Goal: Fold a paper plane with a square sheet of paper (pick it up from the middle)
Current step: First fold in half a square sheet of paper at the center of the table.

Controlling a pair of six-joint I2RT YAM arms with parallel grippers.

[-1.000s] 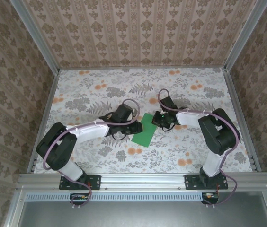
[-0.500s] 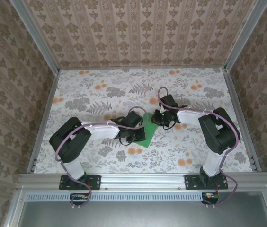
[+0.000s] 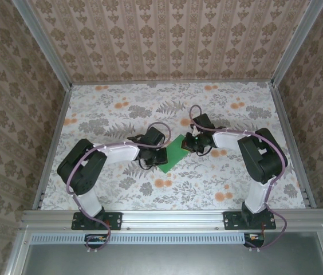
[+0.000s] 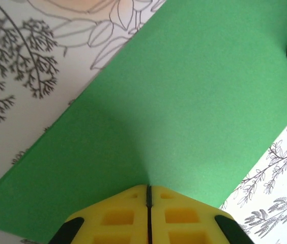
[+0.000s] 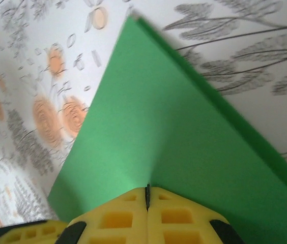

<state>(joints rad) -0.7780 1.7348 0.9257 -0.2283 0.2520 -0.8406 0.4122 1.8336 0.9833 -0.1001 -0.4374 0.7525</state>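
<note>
the left hand (image 4: pixel 148 189) has its two yellow fingers (image 4: pixel 118 218) pressed flat together, only a thin dark seam between them. the square sheet of paper (image 4: pixel 194 101) runs straight into that seam, so the hand is closed on the sheet's edge. the green darkens in a soft wedge right in front of the tips. at the upper right edge of this wrist view a small piece of another yellow finger touches the paper.

the right hand (image 5: pixel 147 190) is the same: its fingers (image 5: pixel 179 221) are closed tight against each other, with the sheet (image 5: pixel 148 122) caught at the seam and fanning away from it. one pointed corner lies towards the top of that view. along the sheet's right side a darker green band runs just under the upper edge, as of a second layer, though i cannot tell for certain.

from above, the left hand (image 3: pixel 153 153) and the right hand (image 3: pixel 192 144) face each other across the paper (image 3: pixel 176 152). the left holds its near-left end and the right its far-right end. the sheet sits between them as a slanted green strip, low over the middle of the bench (image 3: pixel 110 114).

the bench is covered in a pale floral pattern with grey leaves and orange blooms. patterned brown walls (image 3: pixel 167 40) stand around it on three sides.
</note>
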